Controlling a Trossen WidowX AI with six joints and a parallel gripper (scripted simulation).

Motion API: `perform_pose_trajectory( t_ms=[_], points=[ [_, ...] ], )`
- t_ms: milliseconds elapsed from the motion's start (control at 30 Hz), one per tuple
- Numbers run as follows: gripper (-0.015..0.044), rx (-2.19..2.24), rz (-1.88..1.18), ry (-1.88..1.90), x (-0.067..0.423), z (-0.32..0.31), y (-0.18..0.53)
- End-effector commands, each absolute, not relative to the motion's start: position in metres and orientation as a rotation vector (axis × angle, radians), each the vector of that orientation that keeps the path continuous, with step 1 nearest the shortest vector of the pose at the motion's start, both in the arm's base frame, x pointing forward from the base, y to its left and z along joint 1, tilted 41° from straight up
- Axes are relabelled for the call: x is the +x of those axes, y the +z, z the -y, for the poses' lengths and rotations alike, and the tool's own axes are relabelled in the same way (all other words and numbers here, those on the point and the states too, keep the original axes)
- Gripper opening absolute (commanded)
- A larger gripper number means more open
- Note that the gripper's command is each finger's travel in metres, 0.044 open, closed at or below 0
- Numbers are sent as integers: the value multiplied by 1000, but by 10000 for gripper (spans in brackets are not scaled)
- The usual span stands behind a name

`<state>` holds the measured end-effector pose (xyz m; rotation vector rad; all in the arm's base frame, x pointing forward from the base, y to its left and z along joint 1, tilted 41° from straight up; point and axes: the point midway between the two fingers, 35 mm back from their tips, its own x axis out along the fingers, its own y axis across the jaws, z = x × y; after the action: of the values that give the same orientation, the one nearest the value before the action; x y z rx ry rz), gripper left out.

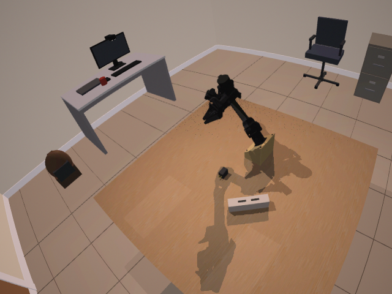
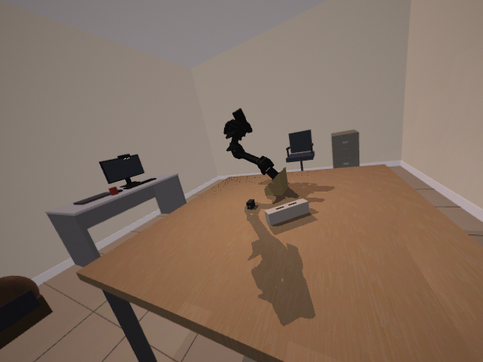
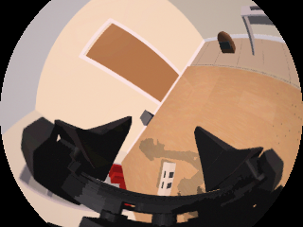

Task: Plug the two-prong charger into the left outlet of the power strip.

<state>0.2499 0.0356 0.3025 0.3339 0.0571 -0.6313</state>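
So right now I'm hanging way up above the wooden table (image 2: 351, 241) with my gripper (image 1: 211, 117) spread wide and nothing between the fingers. In the wrist view both fingertips are sitting far apart with the tabletop and the power strip showing in the gap.

The two-prong charger (image 1: 223, 173) is sitting on the table, well below me, near my base (image 1: 260, 152) and a bit apart from the power strip (image 1: 248, 203). The strip is lying flat with its two outlets facing up. The left outlet (image 1: 241, 201) is the one I'm after.

I'm guessing the charger is a light, stiff little plastic block. It's probably smooth-sided, so it could twist in my grip if I'm pinching it off-centre. I can't make out which way the prongs are pointing, as it's too small and dark from here.

My plan is to grab the body across its two flat sides, low enough to stay solid but leaving the prong end fully free. I'm thinking a firm squeeze is fine since it shouldn't crush.

The tricky bit is the shutter: if the block is tilting even a little between my fingers, one prong will be hitting first and it'll probably jam. The strip itself looks light enough to slide if I'm pushing at an angle.
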Motion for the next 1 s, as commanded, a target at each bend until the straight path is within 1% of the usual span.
perform_pose_trajectory(
  t_ms=[0, 33, 367, 967],
  points=[
    [426, 333, -58, -632, 250, -36, 302],
    [440, 330, -62, -633, 251, -35, 302],
    [440, 211, -192, -673, 270, -28, 278],
    [440, -131, -577, -766, 295, 6, 206]
  ],
)
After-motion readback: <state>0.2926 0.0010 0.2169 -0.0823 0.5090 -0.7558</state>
